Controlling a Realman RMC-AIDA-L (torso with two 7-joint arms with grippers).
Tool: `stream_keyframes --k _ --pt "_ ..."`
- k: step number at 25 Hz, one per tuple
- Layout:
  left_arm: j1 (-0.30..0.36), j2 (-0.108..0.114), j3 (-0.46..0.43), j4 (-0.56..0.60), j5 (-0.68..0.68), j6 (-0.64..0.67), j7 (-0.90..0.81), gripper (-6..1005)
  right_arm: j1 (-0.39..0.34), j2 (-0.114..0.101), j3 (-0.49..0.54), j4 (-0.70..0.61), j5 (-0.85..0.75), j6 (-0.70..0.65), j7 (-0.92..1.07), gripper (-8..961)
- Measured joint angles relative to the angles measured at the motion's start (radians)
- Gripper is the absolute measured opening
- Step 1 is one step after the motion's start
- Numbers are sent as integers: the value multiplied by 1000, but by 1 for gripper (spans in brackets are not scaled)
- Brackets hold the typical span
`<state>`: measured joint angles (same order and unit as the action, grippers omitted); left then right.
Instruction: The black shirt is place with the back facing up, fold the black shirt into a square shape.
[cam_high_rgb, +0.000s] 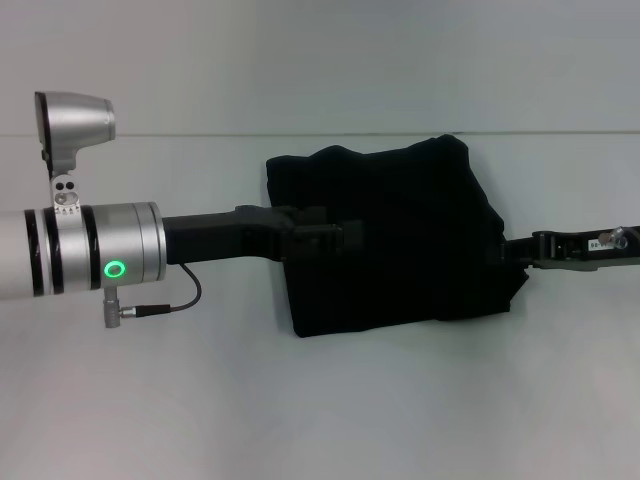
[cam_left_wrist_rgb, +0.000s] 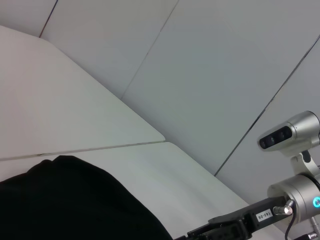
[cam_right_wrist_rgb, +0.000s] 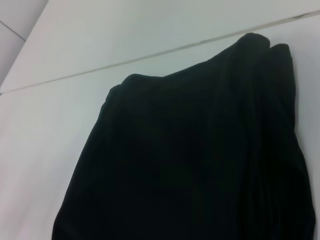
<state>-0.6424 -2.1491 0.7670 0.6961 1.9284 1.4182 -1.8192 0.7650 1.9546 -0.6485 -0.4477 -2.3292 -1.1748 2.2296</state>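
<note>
Black shirt (cam_left_wrist_rgb: 65, 200) lies on the white table (cam_left_wrist_rgb: 60, 115), a dark mass with a rounded edge, no lettering visible. A thin seam (cam_left_wrist_rgb: 100, 148) crosses the tabletop just beyond the fabric. Past the table, pale wall panels (cam_left_wrist_rgb: 210, 75) with dark joint lines. The right arm shows farther off: black right gripper (cam_left_wrist_rgb: 225, 229) beside the shirt's edge, fingers not readable, white label on its body; silver wrist (cam_left_wrist_rgb: 300, 197) with a lit blue ring, and a silver camera (cam_left_wrist_rgb: 289, 134) above it.
</note>
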Motion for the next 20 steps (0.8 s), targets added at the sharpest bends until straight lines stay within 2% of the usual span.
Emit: stream_keyframes --k 5,10,13,20 --pt "0 0 -3 -1 0 6 0 769 9 12 -7 13 -3 39 1 415" --pt "0 1 -3 -1 0 7 0 769 15 31 -13 18 -6 72 -6 552" --pt "0 4 -3 -1 0 7 0 769 16 37 -15 20 -6 80 -10 534" --pt "0 6 -3 -1 0 5 0 770 16 41 -16 20 -1 70 -40 407"
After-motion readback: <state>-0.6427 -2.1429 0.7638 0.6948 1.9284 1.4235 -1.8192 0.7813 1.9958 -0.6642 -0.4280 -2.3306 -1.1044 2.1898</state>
